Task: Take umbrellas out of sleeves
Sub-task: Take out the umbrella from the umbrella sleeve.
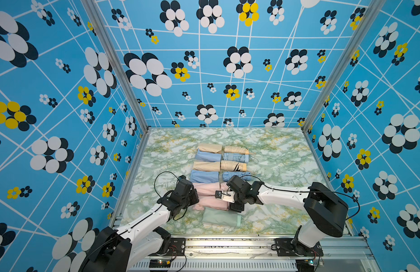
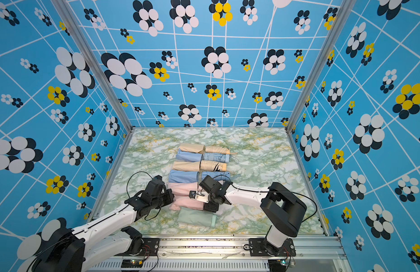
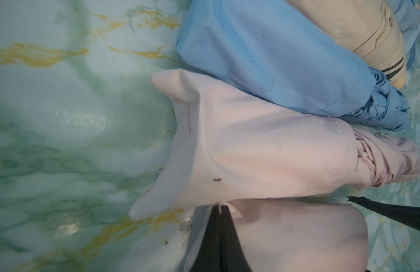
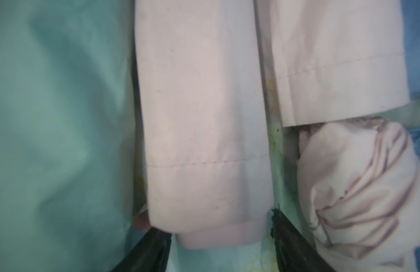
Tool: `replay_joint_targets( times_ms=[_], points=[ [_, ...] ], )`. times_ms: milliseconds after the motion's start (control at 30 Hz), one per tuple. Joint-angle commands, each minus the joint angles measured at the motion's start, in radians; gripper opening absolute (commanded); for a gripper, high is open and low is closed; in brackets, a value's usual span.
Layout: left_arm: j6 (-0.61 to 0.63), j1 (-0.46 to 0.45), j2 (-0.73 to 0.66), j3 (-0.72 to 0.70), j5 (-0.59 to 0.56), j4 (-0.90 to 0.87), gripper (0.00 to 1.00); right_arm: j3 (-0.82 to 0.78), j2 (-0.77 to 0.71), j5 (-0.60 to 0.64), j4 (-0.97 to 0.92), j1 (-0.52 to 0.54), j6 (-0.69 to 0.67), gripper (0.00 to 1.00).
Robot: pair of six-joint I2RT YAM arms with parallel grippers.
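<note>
The nearer pink sleeve (image 1: pixel 211 203) (image 4: pixel 204 117) lies flat on the marble table (image 1: pixel 286 164). My left gripper (image 1: pixel 197 200) (image 3: pixel 219 208) is shut on a pinch of fabric at its closed end. At the sleeve's open end a smooth pink umbrella end (image 4: pixel 218 235) pokes out. My right gripper (image 1: pixel 229 208) (image 4: pixel 218 245) is open, one finger on each side of that end. Beside it the other pink sleeve (image 3: pixel 251 153) has a crinkled pink umbrella (image 4: pixel 357 188) sticking out. A mint green sleeve (image 1: pixel 218 217) lies nearest the front.
Farther back, beige and light blue sleeves (image 1: pixel 207 162) lie in a column, with their crinkled umbrellas (image 1: pixel 234 164) end to end on their right. Patterned walls close in the table on three sides. A metal rail (image 1: pixel 227 245) runs along the front.
</note>
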Motion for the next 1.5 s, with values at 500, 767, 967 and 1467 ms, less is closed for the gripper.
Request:
replay_joint_targets(
  times_ms=[500, 767, 967, 1467],
  points=[
    [0.001, 0.010, 0.004, -0.014, 0.011, 0.017, 0.00, 0.041, 0.030, 0.003, -0.009, 0.019, -0.030, 0.53],
    [0.012, 0.013, -0.001, -0.008, 0.005, 0.004, 0.00, 0.046, 0.029, 0.014, -0.018, 0.019, -0.046, 0.46],
    [0.025, 0.034, -0.017, -0.008, 0.001, -0.013, 0.00, 0.055, 0.029, 0.032, -0.043, 0.019, -0.069, 0.43],
    [0.060, 0.126, -0.069, -0.008, 0.023, -0.044, 0.00, 0.083, 0.041, 0.052, -0.121, 0.018, -0.098, 0.40]
  ],
)
